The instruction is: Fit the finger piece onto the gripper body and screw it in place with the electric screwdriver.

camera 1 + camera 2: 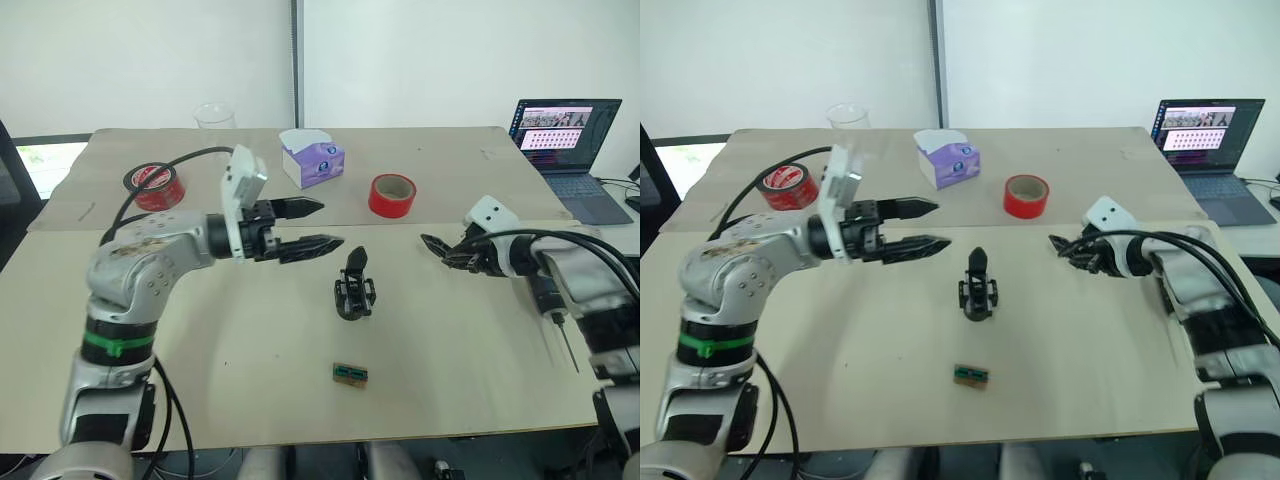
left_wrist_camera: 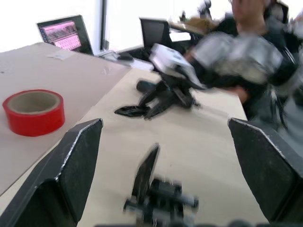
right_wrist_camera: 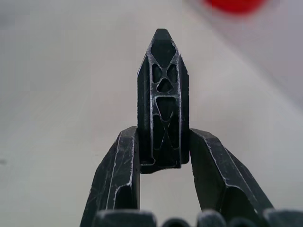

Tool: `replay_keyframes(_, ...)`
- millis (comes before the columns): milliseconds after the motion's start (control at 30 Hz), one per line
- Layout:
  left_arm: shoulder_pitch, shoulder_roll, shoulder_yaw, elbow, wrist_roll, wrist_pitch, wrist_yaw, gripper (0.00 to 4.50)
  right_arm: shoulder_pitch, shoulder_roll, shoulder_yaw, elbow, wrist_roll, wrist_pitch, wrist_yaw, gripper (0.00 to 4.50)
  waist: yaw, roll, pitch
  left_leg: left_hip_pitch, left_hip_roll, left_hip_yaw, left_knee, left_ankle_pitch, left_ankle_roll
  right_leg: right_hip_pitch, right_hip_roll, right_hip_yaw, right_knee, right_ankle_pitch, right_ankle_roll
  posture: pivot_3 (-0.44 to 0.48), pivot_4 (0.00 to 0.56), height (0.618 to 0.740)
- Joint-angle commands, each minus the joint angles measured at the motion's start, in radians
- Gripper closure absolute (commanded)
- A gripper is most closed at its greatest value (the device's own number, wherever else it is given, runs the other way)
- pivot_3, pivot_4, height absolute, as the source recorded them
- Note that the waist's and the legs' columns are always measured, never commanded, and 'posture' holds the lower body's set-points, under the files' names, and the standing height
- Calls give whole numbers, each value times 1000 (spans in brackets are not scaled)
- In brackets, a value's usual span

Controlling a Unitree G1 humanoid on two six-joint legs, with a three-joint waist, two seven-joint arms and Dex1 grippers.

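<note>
Two grippers are in play. Starting at nine o'clock on the table, my left gripper point(image 1: 312, 227) hovers with its fingers spread wide and holds nothing. Just past its tips, near the table's centre, the gripper body point(image 1: 354, 287) stands with its own pointed finger up. At six o'clock from it lies a small green-brown tray point(image 1: 350, 374). Over at three o'clock, my right gripper point(image 3: 161, 158) has its fingers pressed onto the base of the finger piece point(image 3: 161, 97), which points away from the wrist and sits well apart from the gripper body. Further right, at the table's edge under my right arm, I take the thin shaft with a dark handle for the electric screwdriver point(image 1: 560, 331), though I cannot be sure.

My worry is the grip: the piece is pinched only at its base, so I judge that any nudge against the body during fitting could twist it askew or pop it loose. The body stands unheld too, and could tip.
</note>
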Motion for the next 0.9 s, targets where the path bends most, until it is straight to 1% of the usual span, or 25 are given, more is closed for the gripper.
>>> replay_keyframes(33,-63,-113,80,62,-64,58,175,0,-9,92,-109,-232,55,-5,-117,3400,0,0,0,1,0,0,0,0,0,0,1,0,0,0,0,0,150,740)
replay_keyframes(100,-86,-175,98,90,-68,53,234,0,-21,167,-115,-315,72,32,-179,3400,1,0,0,3,1,-1,-1,1,-1,1,2,1,1,0,-1,0,150,740)
replay_keyframes(200,-105,-241,137,124,-81,38,307,0,-31,259,-103,-399,74,78,-263,3400,6,0,0,3,0,-2,-1,1,-2,1,2,0,1,0,-2,0,150,740)
replay_keyframes(300,-115,-273,162,134,-86,10,334,863,-25,336,-84,-471,83,123,-325,3400,7,0,0,2,-2,-2,-1,1,-2,1,0,0,1,0,-2,0,150,740)
replay_keyframes(367,-120,-280,172,129,-98,13,348,1761,-18,367,-79,-501,85,148,-352,3400,9,0,0,1,-5,-3,-1,2,-3,0,-2,0,1,1,-2,0,150,740)
replay_keyframes(533,-117,-286,196,124,-134,17,378,1769,4,376,-49,-547,73,158,-369,3400,17,0,0,1,-7,-5,-1,2,-3,0,-3,-1,1,1,-1,0,150,740)
replay_keyframes(733,-99,-284,178,99,-138,6,375,1769,4,382,-31,-564,76,165,-380,3400,16,0,0,1,-7,-5,-1,2,-4,0,-2,-1,1,1,-1,0,150,740)
replay_keyframes(833,-96,-290,180,101,-144,0,386,2605,-5,388,-27,-569,81,175,-384,3400,15,0,0,1,-7,-5,-1,2,-4,0,-2,-1,1,1,-1,0,150,740)
replay_keyframes(900,-93,-295,185,102,-155,4,393,3588,-8,391,-26,-571,85,182,-388,3400,15,0,0,1,-7,-5,-1,2,-4,0,-2,-1,1,1,-1,0,150,740)
